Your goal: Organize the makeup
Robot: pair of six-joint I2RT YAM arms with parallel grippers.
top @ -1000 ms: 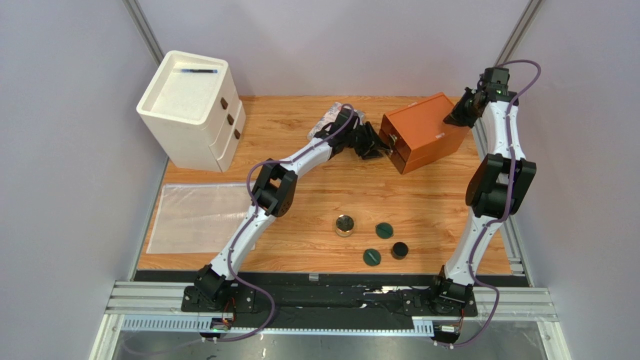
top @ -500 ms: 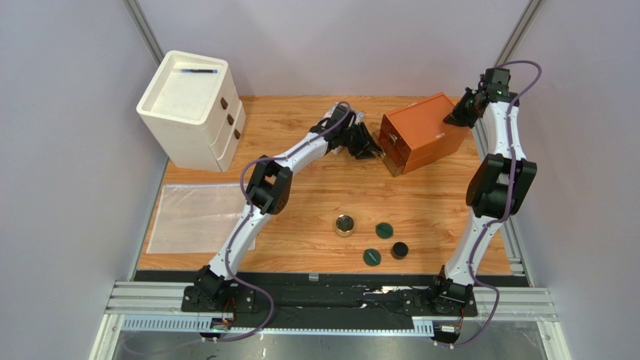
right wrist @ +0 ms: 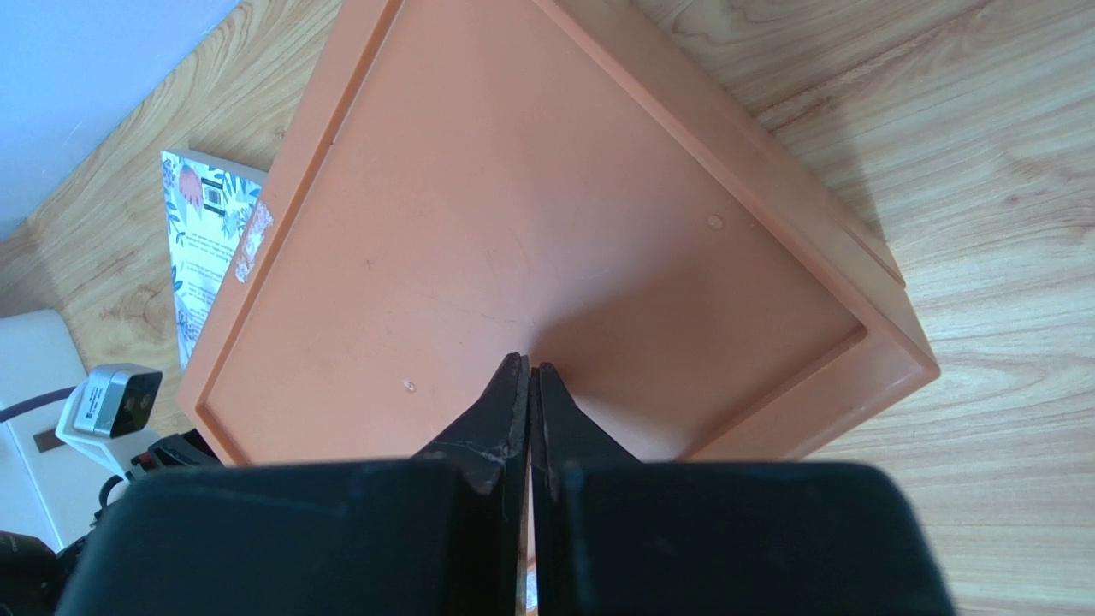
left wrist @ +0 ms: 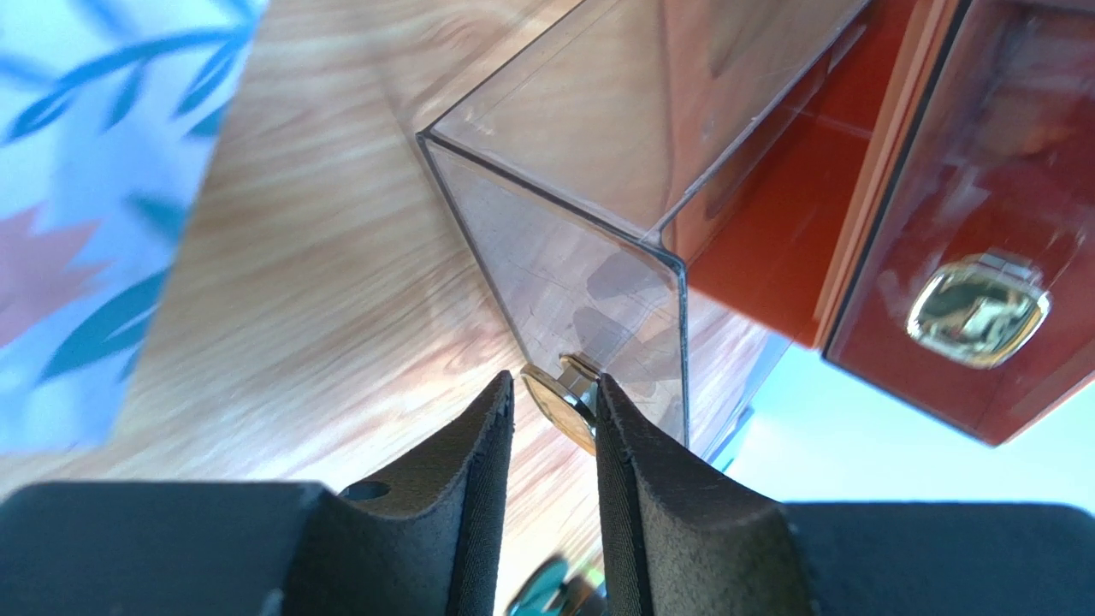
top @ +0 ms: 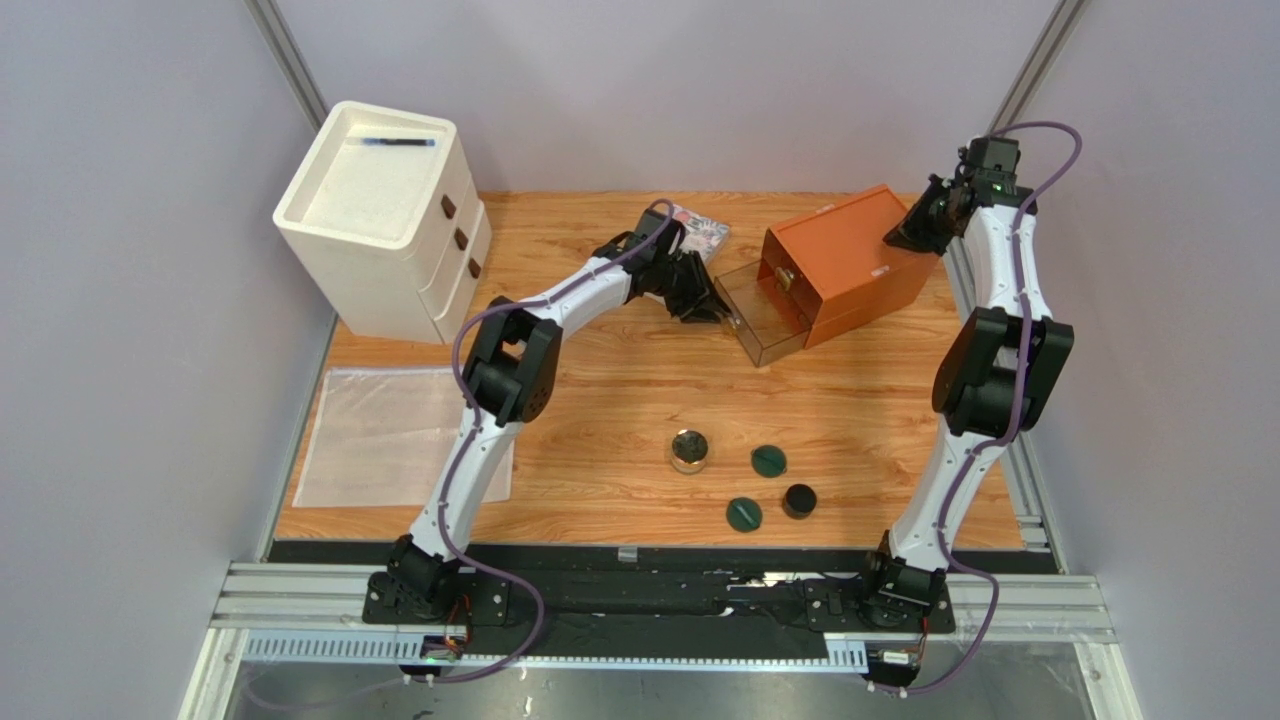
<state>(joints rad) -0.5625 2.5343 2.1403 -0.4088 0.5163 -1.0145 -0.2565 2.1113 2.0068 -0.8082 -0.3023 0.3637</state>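
Observation:
On the wooden table lie the makeup pieces: a gold-rimmed round compact (top: 691, 449), two flat dark-green discs (top: 768, 461) (top: 744, 515) and a small black jar (top: 800, 500). At the back stands an orange drawer box (top: 842, 248) with its clear lower drawer (top: 756, 318) (left wrist: 578, 193) pulled out towards the left. My left gripper (top: 702, 300) (left wrist: 553, 381) is closed around that drawer's gold knob (left wrist: 566, 401). My right gripper (top: 920, 225) (right wrist: 530, 363) is shut, with its tips resting on the box's orange top (right wrist: 553, 218).
A floral booklet (top: 699, 230) (left wrist: 90, 193) lies just behind the left gripper. A white drawer unit (top: 383, 218) with a black pen (top: 398, 141) on top stands at the back left. A clear plastic bag (top: 391, 435) lies at the left. The box's upper drawer has its own gold knob (left wrist: 977, 308).
My left gripper has drawn back to the left and the clear drawer has slid out of the orange box with it. The right arm has stayed still.

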